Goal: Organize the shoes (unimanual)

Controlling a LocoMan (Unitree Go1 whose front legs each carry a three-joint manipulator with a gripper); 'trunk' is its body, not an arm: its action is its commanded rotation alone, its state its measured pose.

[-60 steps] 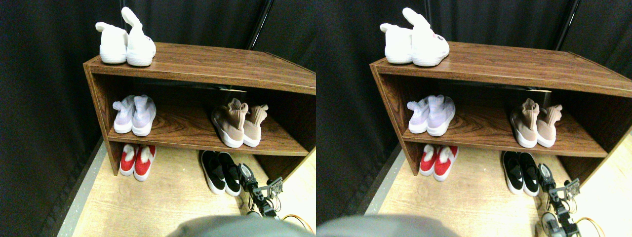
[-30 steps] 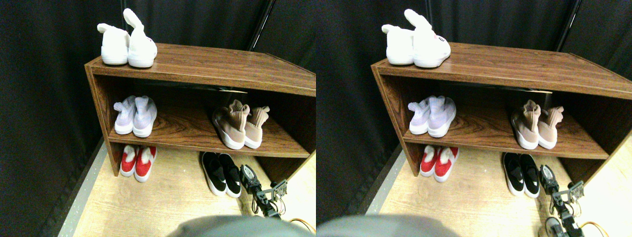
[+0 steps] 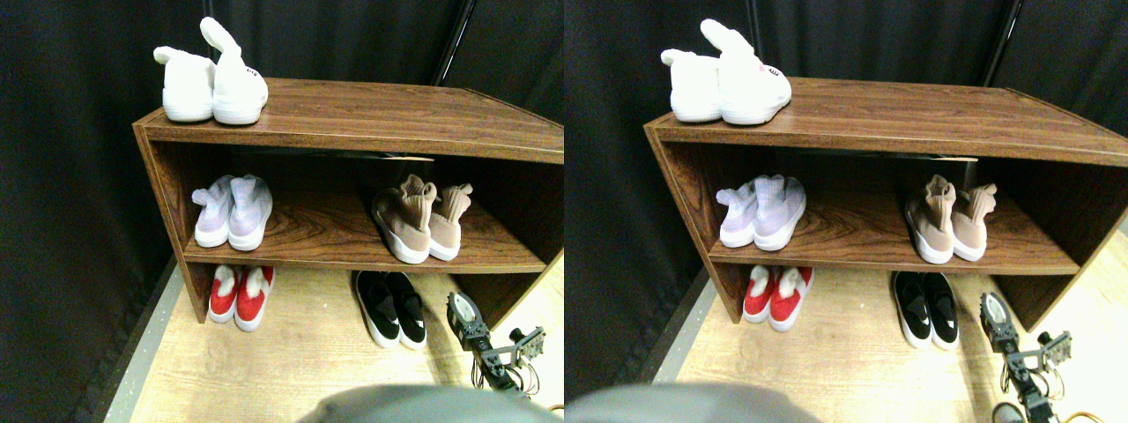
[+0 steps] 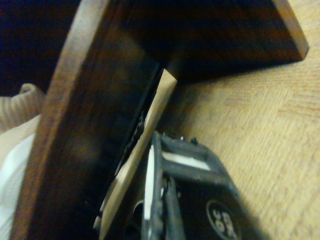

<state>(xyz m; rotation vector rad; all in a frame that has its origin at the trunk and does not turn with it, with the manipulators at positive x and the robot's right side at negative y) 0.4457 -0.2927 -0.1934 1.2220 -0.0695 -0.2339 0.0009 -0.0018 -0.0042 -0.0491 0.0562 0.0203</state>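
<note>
1. A wooden shoe rack (image 3: 370, 115) is shown against a dark curtain (image 3: 70, 176), standing on a pale wood-pattern floor (image 3: 300, 361).
2. The tan sneakers (image 3: 416, 220) are seen as a pair on the middle shelf (image 3: 326, 238), towards its right end, collars upright and the two shoes touching each other.
3. The black slip-ons (image 3: 393, 308) are set side by side on the floor under that shelf, at about 6 o'clock from the tan pair.
4. The right gripper (image 3: 464, 315) is held low over the floor, just beside the black slip-ons at their 3 o'clock and apart from them; nothing is seen in its grasp.
5. Whether its jaws are apart or together cannot be told from either view.
6. In the wrist view, the dark jaw frame (image 4: 190, 200) is shown close to the rack's shelf edge, with a knit tan collar and a white sole of one tan sneaker glimpsed beyond the board.
7. White bunny-ear slippers (image 3: 211, 79) are placed on the top board at its left end, at roughly 10 o'clock from the tan pair.
8. Lavender sneakers (image 3: 233, 210) are kept on the middle shelf's left end, at 9 o'clock from the tan pair and well apart from it.
9. Red slippers (image 3: 241, 295) with white trim are seen on the floor below them, at 9 o'clock from the black slip-ons.
</note>
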